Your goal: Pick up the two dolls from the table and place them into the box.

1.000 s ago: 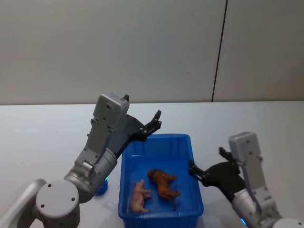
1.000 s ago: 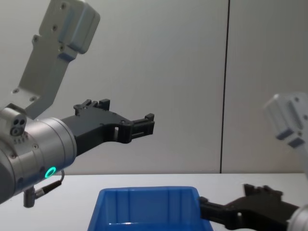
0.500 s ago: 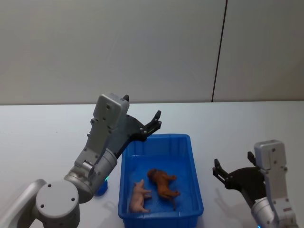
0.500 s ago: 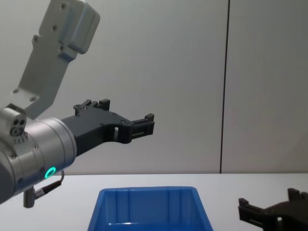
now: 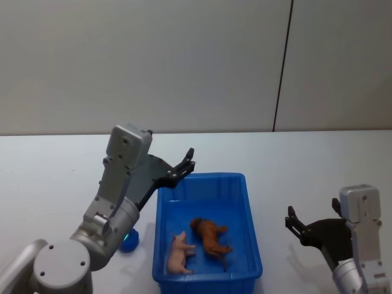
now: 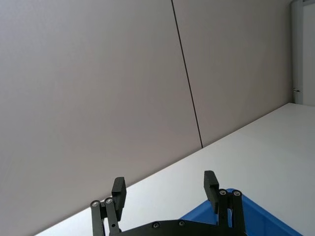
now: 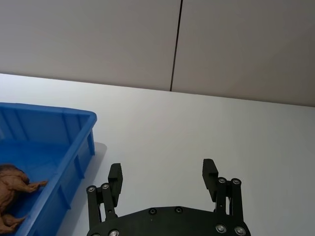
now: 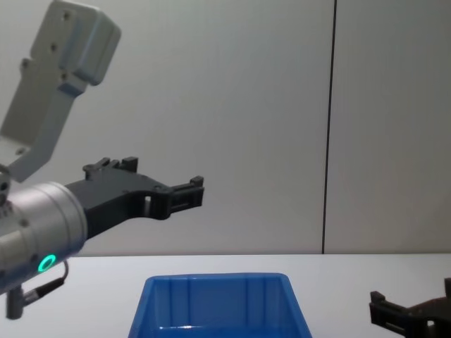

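The pale pink doll [image 5: 179, 253] lies nearest, on the floor of the blue box [image 5: 202, 178] in its near half. The brown doll [image 5: 210, 237] lies just beside it on the right, a little farther in. Right of the box and well apart from it, the right gripper [image 7: 163, 168] hovers low over the white table [image 5: 306, 156], its fingers spread and empty. Farther back, the left gripper [image 6: 165, 180] hangs raised above the box's far left corner, its fingers also spread and empty.
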